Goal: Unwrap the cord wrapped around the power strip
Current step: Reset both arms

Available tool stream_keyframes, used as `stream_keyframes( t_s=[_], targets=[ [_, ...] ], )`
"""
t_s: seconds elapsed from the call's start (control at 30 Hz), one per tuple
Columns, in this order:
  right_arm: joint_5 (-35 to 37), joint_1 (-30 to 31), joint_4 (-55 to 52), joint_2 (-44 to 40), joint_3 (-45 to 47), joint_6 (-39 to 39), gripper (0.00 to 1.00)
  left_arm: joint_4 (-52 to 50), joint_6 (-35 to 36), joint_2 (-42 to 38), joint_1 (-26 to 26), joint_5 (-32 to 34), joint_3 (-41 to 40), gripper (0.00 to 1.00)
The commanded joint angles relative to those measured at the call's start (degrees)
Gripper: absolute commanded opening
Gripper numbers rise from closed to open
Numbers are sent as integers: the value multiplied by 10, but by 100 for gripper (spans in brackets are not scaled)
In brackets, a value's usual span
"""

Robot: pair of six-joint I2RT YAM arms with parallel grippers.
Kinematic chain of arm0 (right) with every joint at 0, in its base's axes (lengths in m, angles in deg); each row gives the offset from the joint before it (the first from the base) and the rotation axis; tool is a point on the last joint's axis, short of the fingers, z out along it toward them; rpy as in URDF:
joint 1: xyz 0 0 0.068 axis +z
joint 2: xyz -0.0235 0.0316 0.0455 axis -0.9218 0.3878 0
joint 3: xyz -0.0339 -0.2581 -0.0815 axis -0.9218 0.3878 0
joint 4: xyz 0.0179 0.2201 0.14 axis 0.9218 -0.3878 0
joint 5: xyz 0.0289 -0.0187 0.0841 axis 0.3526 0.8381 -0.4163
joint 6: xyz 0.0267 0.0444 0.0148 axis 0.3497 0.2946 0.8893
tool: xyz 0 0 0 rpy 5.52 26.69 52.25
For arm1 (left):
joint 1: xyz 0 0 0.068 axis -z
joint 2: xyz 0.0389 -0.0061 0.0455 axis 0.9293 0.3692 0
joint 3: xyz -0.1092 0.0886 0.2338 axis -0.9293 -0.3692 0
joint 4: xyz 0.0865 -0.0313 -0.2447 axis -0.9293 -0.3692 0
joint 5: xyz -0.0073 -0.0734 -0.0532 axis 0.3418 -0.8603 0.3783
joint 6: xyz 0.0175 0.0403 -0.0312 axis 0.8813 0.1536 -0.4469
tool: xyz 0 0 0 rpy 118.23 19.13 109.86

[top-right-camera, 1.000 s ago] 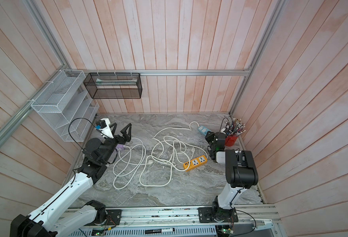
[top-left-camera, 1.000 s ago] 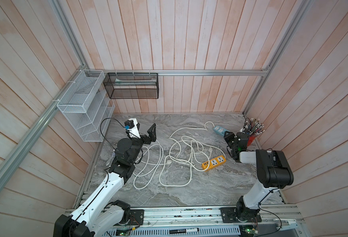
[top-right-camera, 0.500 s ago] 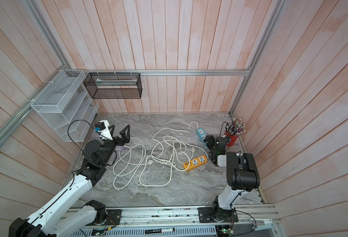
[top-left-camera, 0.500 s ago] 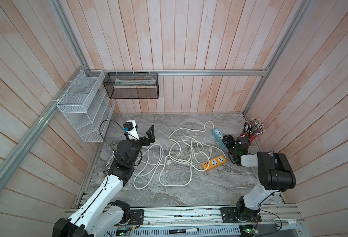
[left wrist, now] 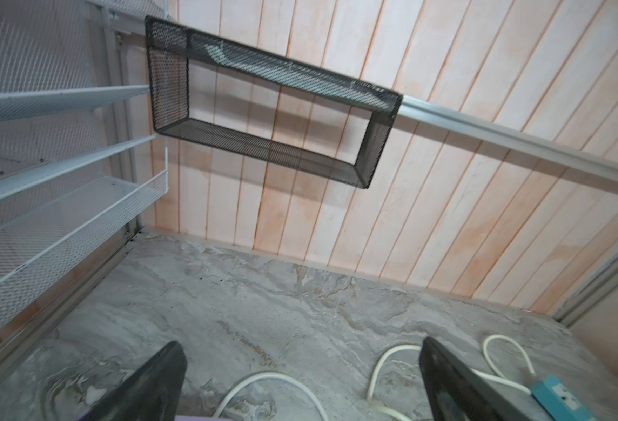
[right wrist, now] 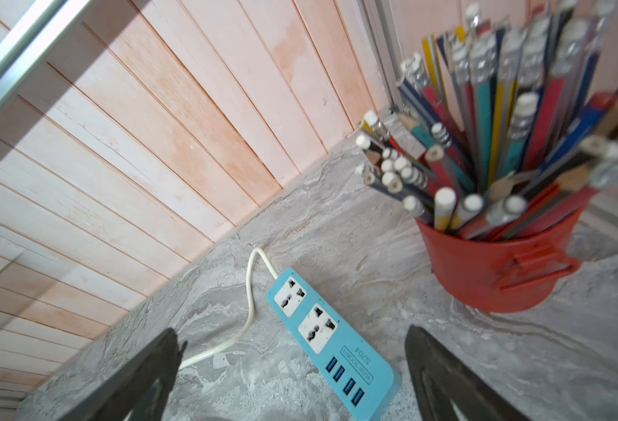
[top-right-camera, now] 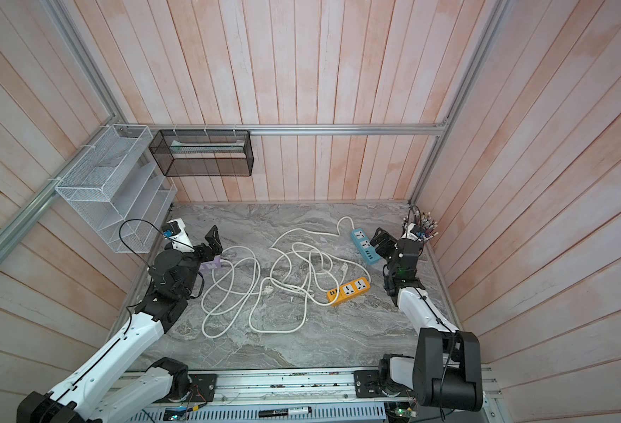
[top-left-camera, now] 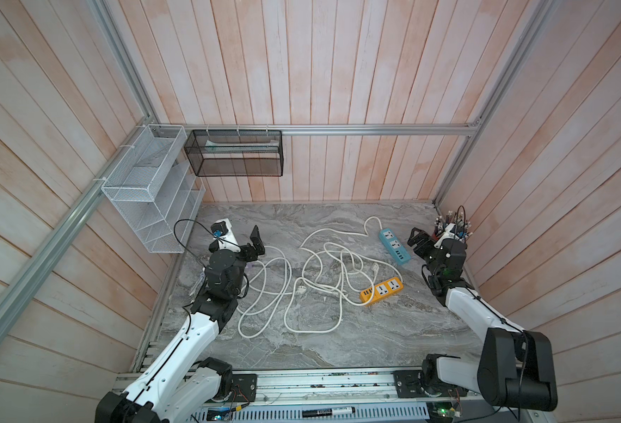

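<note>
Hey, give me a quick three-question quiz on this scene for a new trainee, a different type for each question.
1. True or false: the right gripper is shut on the blue power strip.
2. What stands in the corner near the right gripper? A) red cup of pencils B) coffee mug C) stapler
3. Fill in: among the white cords on the table, the strip nearest the front edge is ____.

Key: 1 false, it is open and the strip lies free; 2 A; 3 orange, the orange power strip.
</note>
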Motion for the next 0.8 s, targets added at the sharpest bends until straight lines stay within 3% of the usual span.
stream_keyframes(
  t_s=[0.0,0.37,0.53,0.77],
  targets=[
    [34,-3,-29,-18,-8,-80,98,8,21,17,-5,63,-33,100],
    [151,-3,132,-35,129,-207,98,140,56,72,-45,128,-156,100],
    [151,-3,207,4,166,-239,99,247,93,70,-71,121,-224,100],
    [121,-2,308,43,203,-260,98,385,112,129,-117,82,-270,100]
  ],
)
